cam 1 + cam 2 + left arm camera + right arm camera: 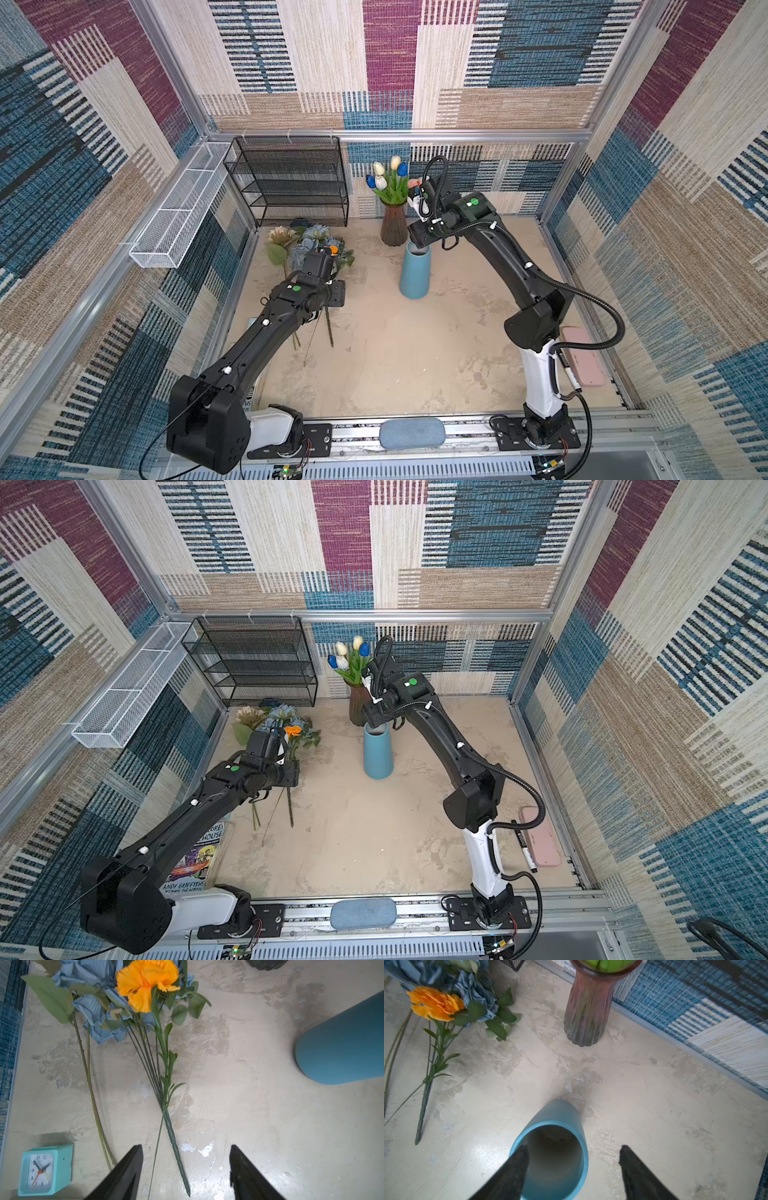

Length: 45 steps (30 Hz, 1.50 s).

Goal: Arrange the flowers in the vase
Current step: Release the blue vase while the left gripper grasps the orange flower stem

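Top views, left arm (257, 336): I hang wrist-down over the flowers (309, 247), which lie on the table (395, 353) by the left wall. My fingers are hidden under the wrist here.
Top views, right arm (436, 737): I reach toward the back, wrist above the mouth of the blue vase (378, 754).
Top views, ribbed vase (394, 226): it stands upright just behind the blue vase, holding white and blue tulips (388, 178).
Left wrist, left gripper (186, 1147): open, fingers wide apart, holding nothing.
Left wrist, stem (176, 1151): the orange flower (145, 982) has a dark-green stem lying flat on the table. Its end sits between my fingers and touches neither.
Left wrist, blue roses (91, 1007): ahead of me beside the orange bloom, with thin stems running back toward my fingers.
Left wrist, clock (45, 1169): small and teal, near the outside of one finger.
Right wrist, right gripper (574, 1147): open, gripping nothing.
Right wrist, blue vase: upright just below me. One finger crosses its rim and the other sits outside its wall. I cannot tell whether I touch it.
Right wrist, ribbed vase: ahead of me, beyond the blue vase.
Right wrist, flowers: ahead and to my left, well apart, on the table.
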### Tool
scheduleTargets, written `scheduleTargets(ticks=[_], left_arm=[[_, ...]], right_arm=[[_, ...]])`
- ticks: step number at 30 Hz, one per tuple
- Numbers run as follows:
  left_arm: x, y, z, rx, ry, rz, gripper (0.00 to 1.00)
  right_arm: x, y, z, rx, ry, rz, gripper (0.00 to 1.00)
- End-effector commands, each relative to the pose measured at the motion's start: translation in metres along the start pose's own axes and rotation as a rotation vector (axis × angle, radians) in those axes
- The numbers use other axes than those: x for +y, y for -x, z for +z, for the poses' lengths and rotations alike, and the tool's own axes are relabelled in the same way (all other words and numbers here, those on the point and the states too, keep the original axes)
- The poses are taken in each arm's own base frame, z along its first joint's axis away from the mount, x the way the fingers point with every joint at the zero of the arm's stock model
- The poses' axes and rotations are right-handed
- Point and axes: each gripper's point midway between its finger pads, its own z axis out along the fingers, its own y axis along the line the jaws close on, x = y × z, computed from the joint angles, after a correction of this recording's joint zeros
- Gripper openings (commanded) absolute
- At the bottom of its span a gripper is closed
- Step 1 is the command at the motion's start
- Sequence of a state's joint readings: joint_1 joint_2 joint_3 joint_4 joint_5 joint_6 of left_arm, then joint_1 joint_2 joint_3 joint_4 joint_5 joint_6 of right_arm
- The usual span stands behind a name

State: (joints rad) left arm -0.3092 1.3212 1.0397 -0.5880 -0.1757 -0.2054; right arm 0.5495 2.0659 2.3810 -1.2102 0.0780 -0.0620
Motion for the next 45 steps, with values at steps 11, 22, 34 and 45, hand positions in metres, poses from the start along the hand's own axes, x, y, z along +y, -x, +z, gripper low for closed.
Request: scheduleTargets(ticks=[11, 22, 34, 45], left_arm=[[0.014, -0.051, 0.058, 0.285, 0.006, -0.037, 0.63], [0.035, -0.061, 0.086, 0.331, 0.108, -0.017, 0.46], [0.035, -0.061, 0.097, 0.336, 0.099, -0.015, 0.18], [0.032, -0.050, 0.079, 0.297, 0.073, -0.041, 0.09]], right_arm=[[-0.020, 0.049, -0.164, -0.744, -0.067, 0.031, 0.83], [-0.005, -0.034, -0.164, -0.909, 0.017, 0.055, 0.82], [-0.005, -0.084, -0.185, -1.029, 0.017, 0.051, 0.85], [0.001, -0.086, -0.164, -1.005, 0.022, 0.012, 0.91]])
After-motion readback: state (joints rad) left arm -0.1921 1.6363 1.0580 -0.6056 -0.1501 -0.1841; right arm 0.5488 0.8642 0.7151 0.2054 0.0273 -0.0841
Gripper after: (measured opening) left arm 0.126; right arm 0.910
